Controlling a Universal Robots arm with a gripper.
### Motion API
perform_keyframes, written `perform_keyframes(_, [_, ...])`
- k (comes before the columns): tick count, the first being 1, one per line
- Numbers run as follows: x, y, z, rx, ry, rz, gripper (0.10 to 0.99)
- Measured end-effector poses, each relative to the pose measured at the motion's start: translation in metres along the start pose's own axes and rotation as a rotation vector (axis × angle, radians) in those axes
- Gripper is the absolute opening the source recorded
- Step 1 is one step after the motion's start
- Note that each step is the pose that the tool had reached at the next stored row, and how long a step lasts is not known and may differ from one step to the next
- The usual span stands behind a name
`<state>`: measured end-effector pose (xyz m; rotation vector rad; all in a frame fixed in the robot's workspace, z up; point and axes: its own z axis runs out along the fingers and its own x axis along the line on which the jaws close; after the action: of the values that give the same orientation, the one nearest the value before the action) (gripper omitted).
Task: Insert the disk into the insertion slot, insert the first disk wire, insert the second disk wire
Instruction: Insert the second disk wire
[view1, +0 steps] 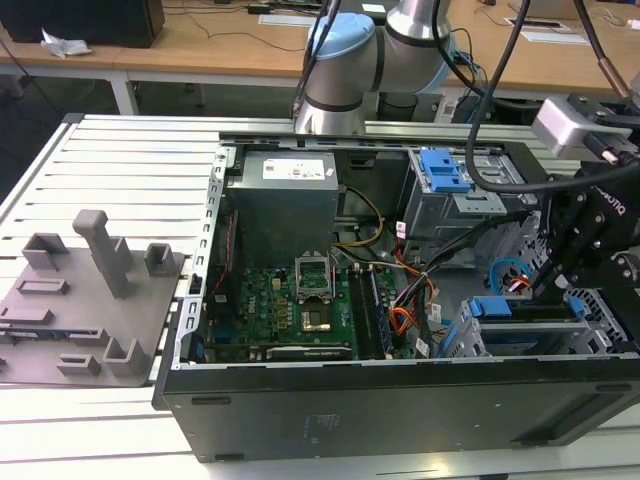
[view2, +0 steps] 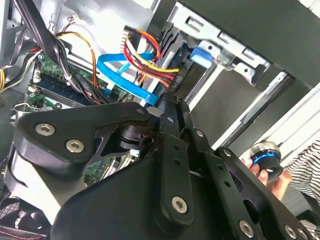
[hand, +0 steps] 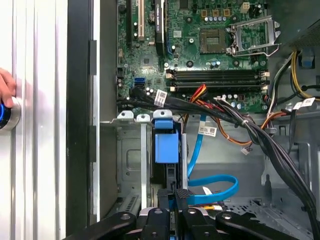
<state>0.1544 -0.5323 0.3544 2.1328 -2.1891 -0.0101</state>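
The disk (hand: 166, 147) already sits in the slot (view1: 520, 340), blue carrier showing, so that step looks done. My gripper (hand: 176, 197) hangs right behind it, jaws together on something at the disk's rear (which plug, I can't tell). The light-blue wire (hand: 212, 187) loops beside me. The case (view1: 400, 400) lies open on a slatted white table (view1: 120, 170), desks behind.

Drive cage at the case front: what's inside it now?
The disk in its blue carrier sits in the insertion slot. The gripper covers its near end, so the connectors there are hidden.
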Motion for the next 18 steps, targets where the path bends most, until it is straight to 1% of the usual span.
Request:
perform_keyframes(1, [0.0001, 0.0019, 0.0001, 0.0, -0.0048, 0.0, 0.165])
perform_keyframes(3, [0.0, 0.0023, 0.0008, -0.001, -0.0153, 0.002, 0.165])
perform_keyframes(4, [-0.0001, 0.0022, 0.0017, -0.001, -0.0197, 0.005, 0.165])
perform_keyframes(5, [-0.0002, 0.0021, 0.0042, -0.001, -0.0249, 0.014, 0.165])
perform_keyframes(6, [-0.0003, 0.0012, 0.0059, -0.002, -0.0267, 0.019, 0.165])
perform_keyframes(9, [-0.0005, -0.0023, 0.0084, -0.002, -0.0275, 0.02, 0.165])
perform_keyframes(12, [-0.0007, -0.002, 0.0126, -0.002, -0.0366, 0.02, 0.165])
perform_keyframes(14, [-0.0001, -0.0016, 0.0141, -0.002, -0.0381, 0.019, 0.165])
perform_keyframes(16, [0.0035, -0.0016, 0.0159, -0.002, -0.0385, 0.02, 0.165])
perform_keyframes(18, [0.0038, -0.0017, 0.0168, -0.002, -0.039, 0.02, 0.165])
